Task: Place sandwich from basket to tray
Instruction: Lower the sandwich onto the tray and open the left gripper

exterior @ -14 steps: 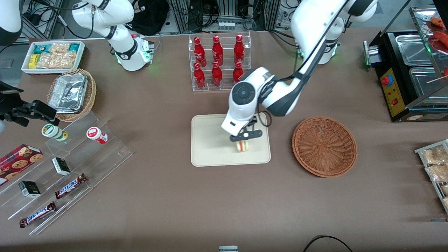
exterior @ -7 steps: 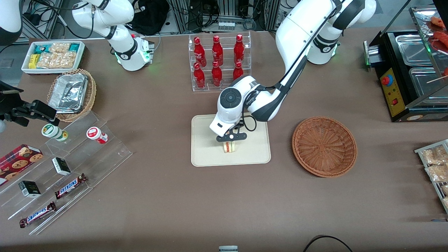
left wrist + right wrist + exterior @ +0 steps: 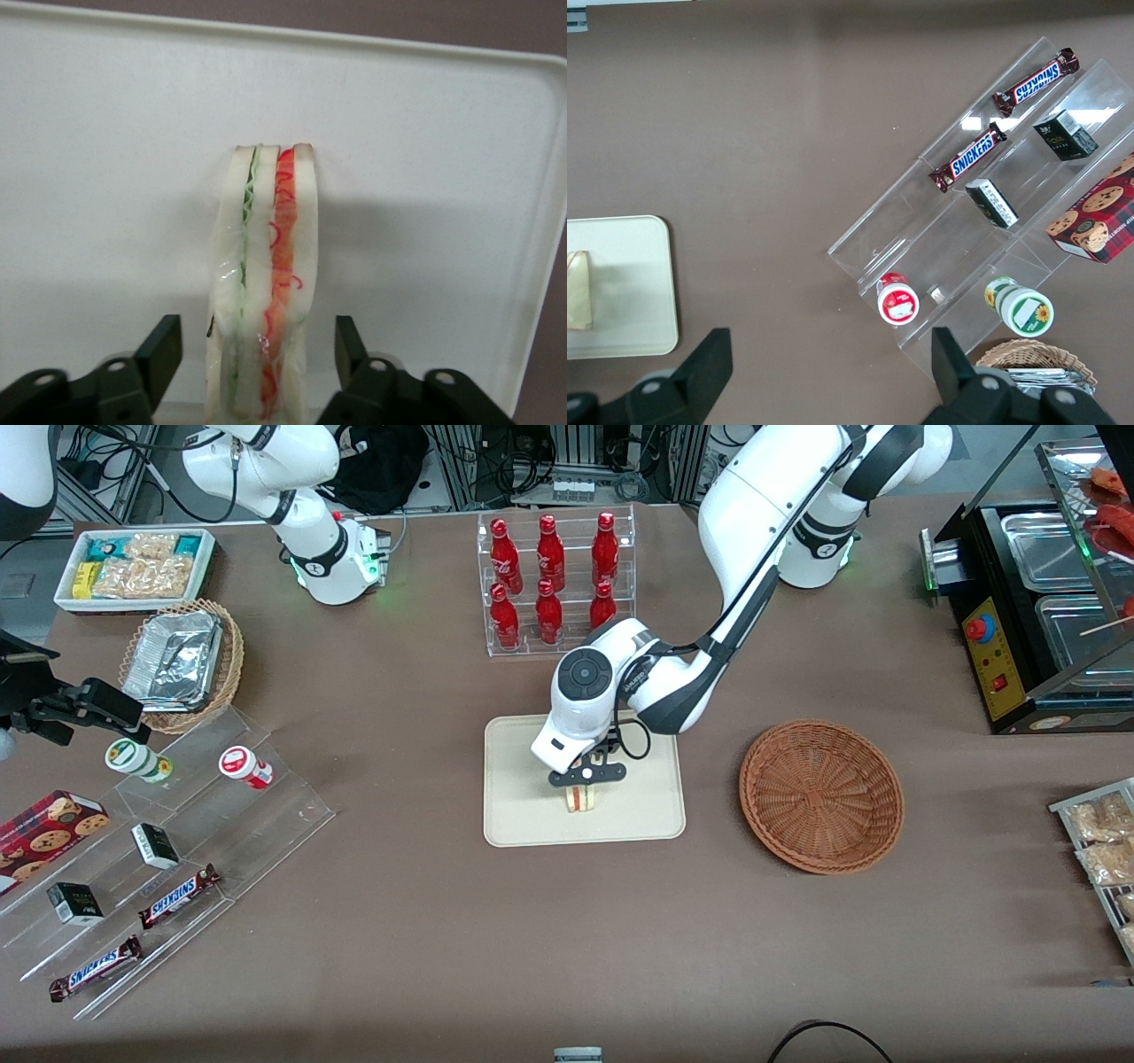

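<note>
The sandwich [image 3: 580,800] stands on its edge on the cream tray [image 3: 523,815], near the tray's middle. In the left wrist view the sandwich [image 3: 266,283] shows white bread with green and red filling, with the tray [image 3: 106,177] under it. My left gripper [image 3: 585,776] is just above the sandwich. In the wrist view the gripper [image 3: 257,335] is open, and its black fingers [image 3: 162,352] straddle the sandwich with a small gap on each side. The reddish-brown basket [image 3: 821,795] lies beside the tray toward the working arm's end and holds nothing. The right wrist view also shows the sandwich [image 3: 578,302] on the tray [image 3: 629,292].
A clear rack of red bottles [image 3: 554,584] stands farther from the front camera than the tray. A clear stepped display [image 3: 168,841] with snack bars and jars lies toward the parked arm's end. A black food warmer [image 3: 1028,611] stands toward the working arm's end.
The gripper carried the sandwich across the tray toward the parked arm's end and lower. In the last half second it has hardly moved.
</note>
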### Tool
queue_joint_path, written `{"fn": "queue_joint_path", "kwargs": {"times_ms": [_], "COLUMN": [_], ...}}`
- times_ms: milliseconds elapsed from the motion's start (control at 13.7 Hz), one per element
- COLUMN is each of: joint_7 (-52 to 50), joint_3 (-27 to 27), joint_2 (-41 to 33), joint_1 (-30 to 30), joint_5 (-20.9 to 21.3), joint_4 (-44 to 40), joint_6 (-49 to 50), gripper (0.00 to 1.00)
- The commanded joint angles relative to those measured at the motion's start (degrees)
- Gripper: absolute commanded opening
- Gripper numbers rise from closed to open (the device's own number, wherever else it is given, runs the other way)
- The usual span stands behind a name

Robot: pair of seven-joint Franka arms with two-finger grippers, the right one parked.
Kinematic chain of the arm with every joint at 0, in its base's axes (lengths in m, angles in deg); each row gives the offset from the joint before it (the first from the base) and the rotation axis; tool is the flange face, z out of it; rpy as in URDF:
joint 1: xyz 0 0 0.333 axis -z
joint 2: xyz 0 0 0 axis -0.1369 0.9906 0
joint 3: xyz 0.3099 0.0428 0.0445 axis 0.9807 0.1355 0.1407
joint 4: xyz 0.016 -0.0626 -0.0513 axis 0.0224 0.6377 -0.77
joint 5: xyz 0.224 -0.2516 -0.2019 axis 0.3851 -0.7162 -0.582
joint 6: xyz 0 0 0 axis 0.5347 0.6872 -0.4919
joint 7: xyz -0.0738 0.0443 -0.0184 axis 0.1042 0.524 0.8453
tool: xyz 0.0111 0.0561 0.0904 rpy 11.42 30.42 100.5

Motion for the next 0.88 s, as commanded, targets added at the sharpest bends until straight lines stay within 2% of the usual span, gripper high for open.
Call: {"fn": "queue_joint_path", "kwargs": {"times_ms": [0, 293, 805], "joint_7": [-1.1, -2.5, 1.2], "joint_3": [0.7, 1.1, 1.1], "joint_2": [-5.1, -13.6, -30.4], "joint_1": [0.2, -3.5, -14.8], "joint_5": [0.5, 0.3, 0.5], "joint_4": [-0.3, -0.2, 1.4], "joint_6": [5.9, 13.3, 33.9], "gripper": [1.0, 1.0, 1.0]}}
